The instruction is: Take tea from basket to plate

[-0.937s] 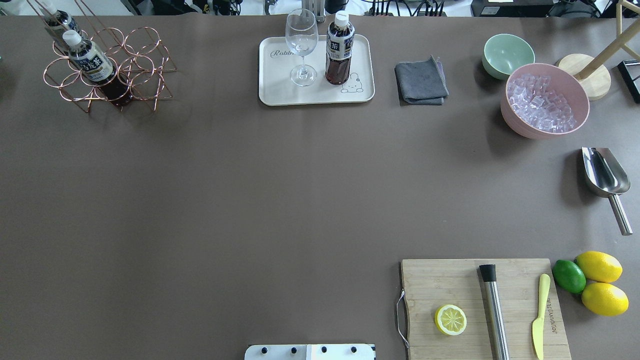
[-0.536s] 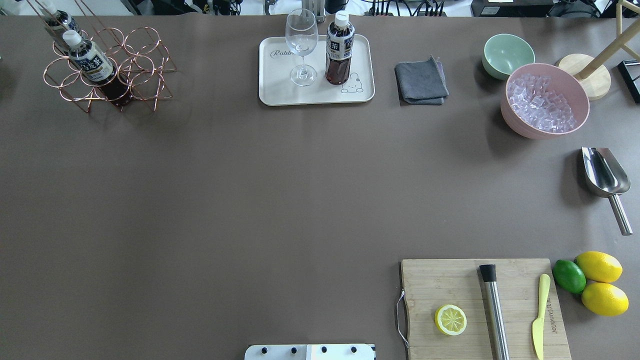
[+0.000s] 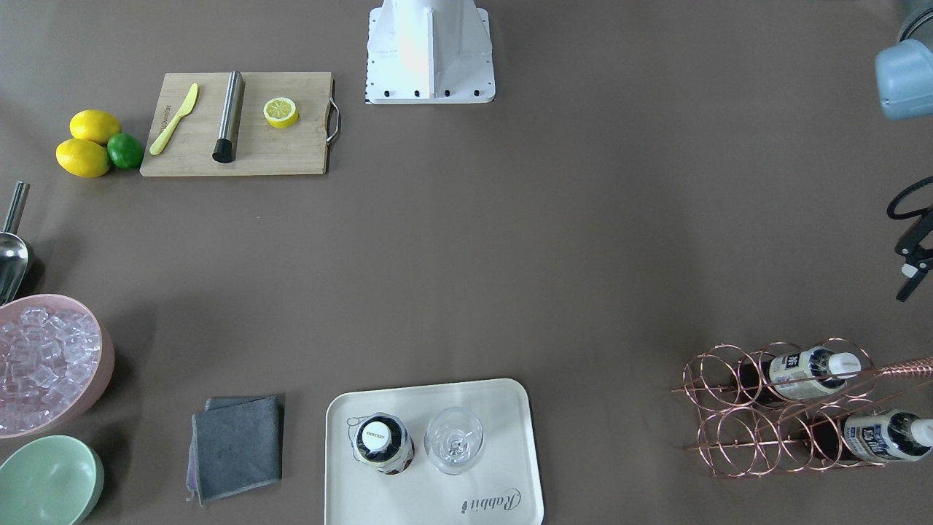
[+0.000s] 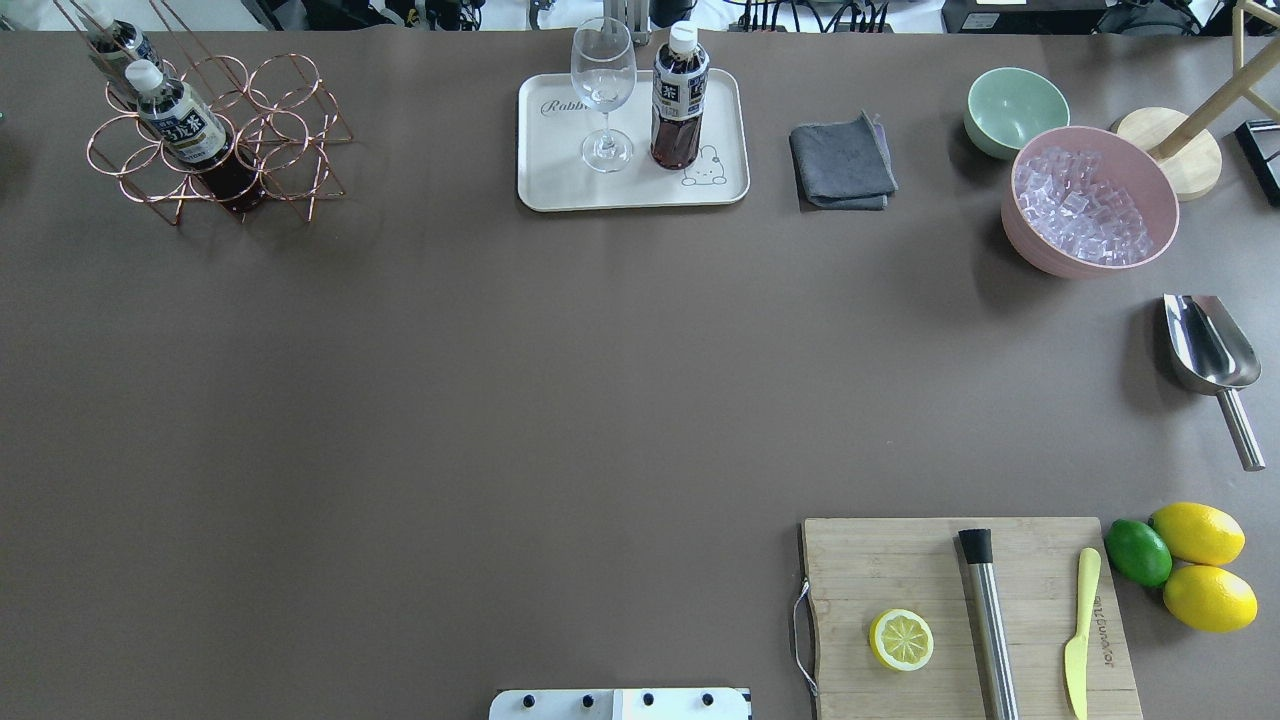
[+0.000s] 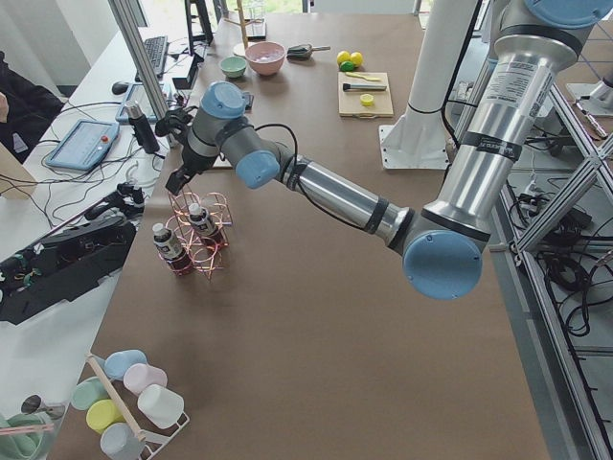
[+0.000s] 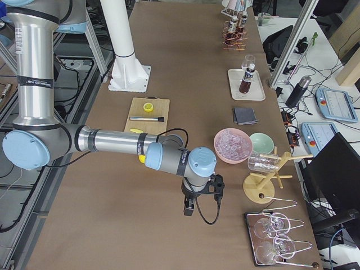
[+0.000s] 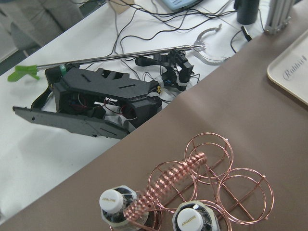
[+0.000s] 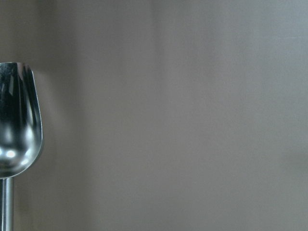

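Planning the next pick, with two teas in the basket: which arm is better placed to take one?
Left: the left end effector hangs by the basket and its teas; the right end effector is far off, by the scoop.

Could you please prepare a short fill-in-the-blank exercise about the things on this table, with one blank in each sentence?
1. The basket holds ___ tea bottles.
2. On the plate, a tea bottle stands beside a wine ___.
3. The pink bowl is full of ___.
4. Beside the board lie two lemons and one ___.

Missing words: two; glass; ice; lime.
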You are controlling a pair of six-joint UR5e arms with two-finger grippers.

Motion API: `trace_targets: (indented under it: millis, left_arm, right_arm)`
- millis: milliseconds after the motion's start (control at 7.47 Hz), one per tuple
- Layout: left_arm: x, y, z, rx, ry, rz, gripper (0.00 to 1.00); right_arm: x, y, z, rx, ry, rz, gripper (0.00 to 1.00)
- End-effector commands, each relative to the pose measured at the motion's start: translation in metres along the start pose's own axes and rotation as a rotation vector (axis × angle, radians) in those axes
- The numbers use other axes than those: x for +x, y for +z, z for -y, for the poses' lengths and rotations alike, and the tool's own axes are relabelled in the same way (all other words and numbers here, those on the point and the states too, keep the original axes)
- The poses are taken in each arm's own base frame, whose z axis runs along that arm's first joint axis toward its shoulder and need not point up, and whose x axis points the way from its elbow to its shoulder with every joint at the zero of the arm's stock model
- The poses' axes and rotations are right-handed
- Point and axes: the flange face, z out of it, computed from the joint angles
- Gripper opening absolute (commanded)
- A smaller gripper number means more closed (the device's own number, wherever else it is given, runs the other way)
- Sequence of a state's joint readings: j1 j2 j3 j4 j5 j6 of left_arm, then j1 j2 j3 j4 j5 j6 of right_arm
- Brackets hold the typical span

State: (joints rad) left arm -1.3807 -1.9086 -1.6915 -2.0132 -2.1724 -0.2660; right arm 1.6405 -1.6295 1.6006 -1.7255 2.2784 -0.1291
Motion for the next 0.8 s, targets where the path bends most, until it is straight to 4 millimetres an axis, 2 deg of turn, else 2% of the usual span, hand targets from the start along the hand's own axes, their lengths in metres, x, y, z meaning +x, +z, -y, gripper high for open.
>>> trace_targets:
  millis: [0, 268, 669]
  left_arm:
    - [-0.059, 0.006, -0.061, -0.036, -0.278, 0.051, 0.98]
    - [-0.081, 0.024, -0.077, -0.09, -0.372, 0.076, 0.98]
    - [-0.078, 0.036, -0.085, -0.219, -0.443, -0.049, 0.98]
  right_arm:
    - [-0.004, -0.007, 0.001, 0.024, 0.144, 0.049, 1.0]
    - [-0.008, -0.011, 0.004, 0.03, 0.256, 0.052, 1.0]
    - [-0.004, -0.006, 0.002, 0.019, 0.288, 0.052, 1.0]
